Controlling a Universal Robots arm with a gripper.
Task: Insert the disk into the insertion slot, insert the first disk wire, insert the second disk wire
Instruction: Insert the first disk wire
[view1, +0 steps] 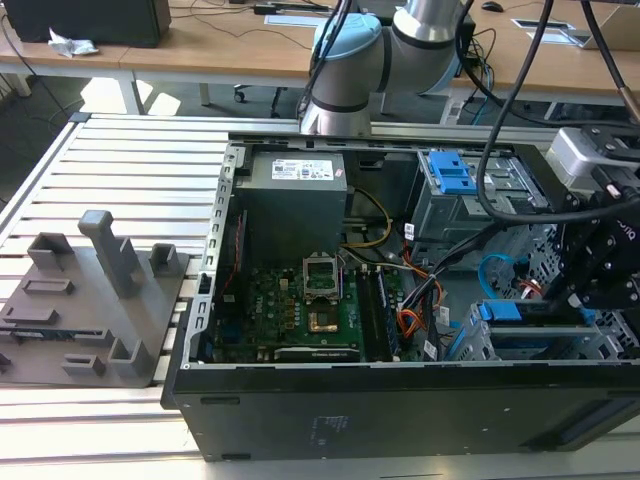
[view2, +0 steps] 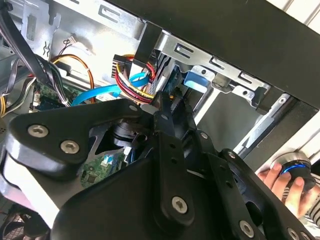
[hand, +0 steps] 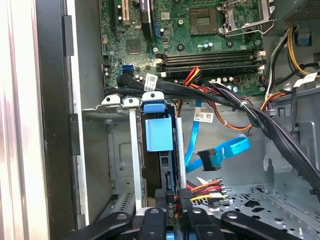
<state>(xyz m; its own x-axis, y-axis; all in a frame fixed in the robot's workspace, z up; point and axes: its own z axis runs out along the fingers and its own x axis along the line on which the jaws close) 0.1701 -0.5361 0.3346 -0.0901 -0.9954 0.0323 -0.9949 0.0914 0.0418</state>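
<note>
Holding first disk wire (hand: 207, 189) at disk (hand: 159, 135) in insertion slot (hand: 132, 145).
Pinching it between fingers (view2: 165, 115), near second disk wire (hand: 227, 149).

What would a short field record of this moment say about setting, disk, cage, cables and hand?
Setting: open computer case on a slatted table
Disk: in its blue frame, seated inside the cage
Cage: grey sheet metal, near the case's side wall
Blue cable: curved, its black plug hanging free, apart from the disk
Coloured wire bundle: red, yellow and black, its plug beside the disk's end
Hand: at the disk's end, closest to the coloured wire bundle
</note>
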